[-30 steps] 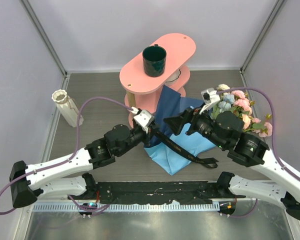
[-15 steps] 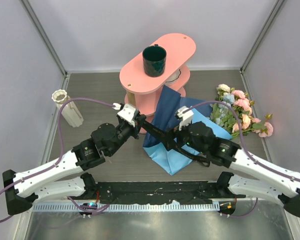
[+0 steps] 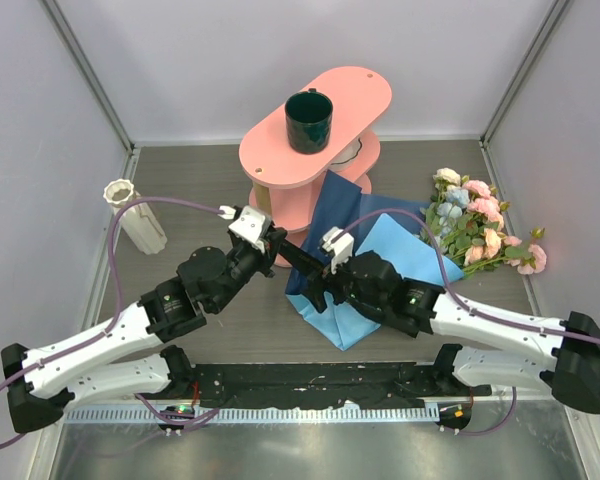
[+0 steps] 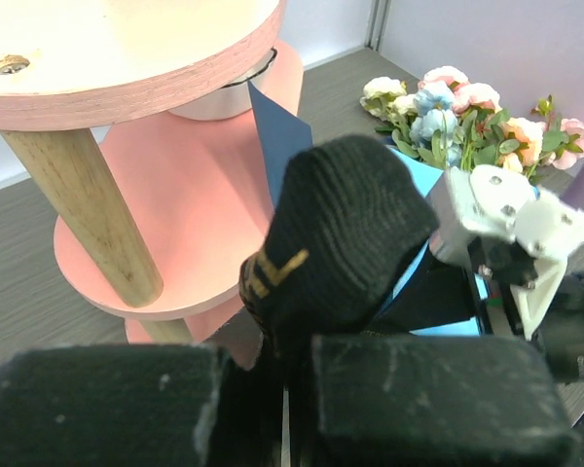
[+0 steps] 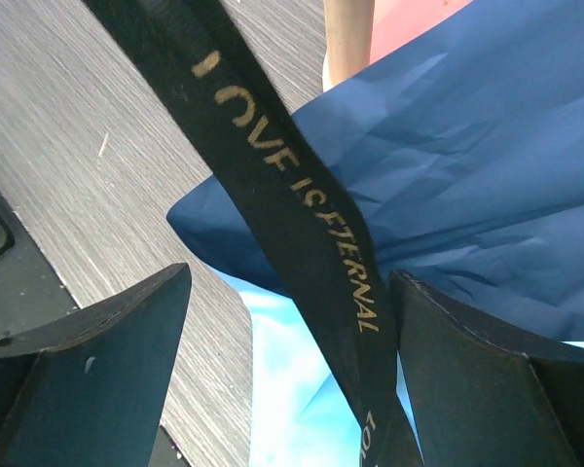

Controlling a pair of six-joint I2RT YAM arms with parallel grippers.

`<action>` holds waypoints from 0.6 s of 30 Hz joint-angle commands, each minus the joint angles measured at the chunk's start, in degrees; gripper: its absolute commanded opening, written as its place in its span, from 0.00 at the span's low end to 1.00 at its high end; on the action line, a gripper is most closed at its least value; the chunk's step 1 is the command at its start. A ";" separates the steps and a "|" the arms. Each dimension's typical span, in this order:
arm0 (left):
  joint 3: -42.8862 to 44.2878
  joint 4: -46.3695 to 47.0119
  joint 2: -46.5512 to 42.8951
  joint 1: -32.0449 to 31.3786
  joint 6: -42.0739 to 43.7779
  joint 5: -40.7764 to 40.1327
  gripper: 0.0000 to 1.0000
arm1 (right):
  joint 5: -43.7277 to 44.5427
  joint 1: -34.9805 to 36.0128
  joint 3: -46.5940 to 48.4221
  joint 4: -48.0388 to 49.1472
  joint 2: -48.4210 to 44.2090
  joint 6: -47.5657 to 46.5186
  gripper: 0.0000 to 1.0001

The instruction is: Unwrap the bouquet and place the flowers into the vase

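The ribbon (image 5: 282, 195) is clamped in the closed left hand (image 4: 282, 389) and is stretched, ungripped, between the wide-spread fingers of the right hand (image 5: 287, 331), above the paper (image 3: 365, 270). The flowers (image 3: 475, 225) are laid on the surface (image 3: 200, 210) right of both hands; the vase (image 3: 132, 213) is stood far left.

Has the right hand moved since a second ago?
Yes. The right hand has swung left, away from the flowers it was beside, and now sits over the blue wrapping paper in front of the pink stand.
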 commanded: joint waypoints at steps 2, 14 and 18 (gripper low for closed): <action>2.92 0.30 -0.78 1.16 -0.96 -0.67 0.00 | 11.42 6.87 -0.60 7.69 3.34 -2.19 0.86; 2.57 0.30 -1.84 1.77 -1.31 -2.17 0.00 | 35.00 12.60 -1.39 11.82 2.02 -3.34 0.42; 2.22 0.65 -2.27 2.13 -1.93 -0.68 0.00 | 34.47 12.60 -1.39 13.23 1.93 -3.43 0.34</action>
